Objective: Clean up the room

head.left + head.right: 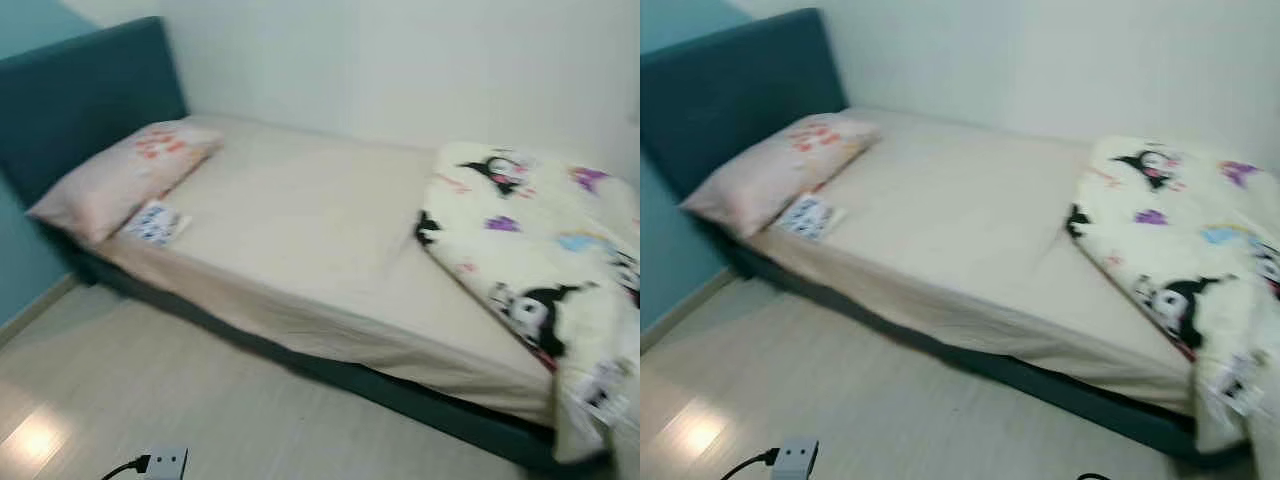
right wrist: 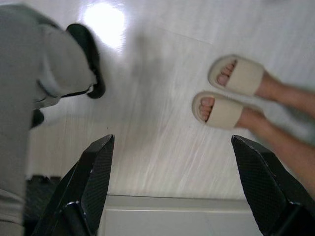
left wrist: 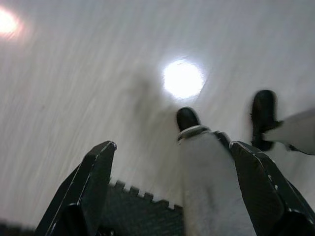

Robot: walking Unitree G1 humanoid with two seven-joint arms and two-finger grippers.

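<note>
A bed [image 1: 300, 230] with a beige sheet and a dark teal headboard stands before me against the white wall. A pink pillow [image 1: 125, 175] lies at its head. Beside the pillow rests a small printed white packet [image 1: 157, 222]. A cream cartoon-print quilt [image 1: 545, 260] is bunched at the foot end, its corner hanging over the edge. My left gripper [image 3: 172, 162] hangs open over the pale floor, above a person's legs and feet. My right gripper [image 2: 172, 162] hangs open too, with nothing between its fingers.
A small white device with a black cable is fixed to me, in front of my head camera. A person's feet in beige slippers [image 2: 229, 93] stand on the floor close by, seen in the right wrist view. A teal wall runs along the left.
</note>
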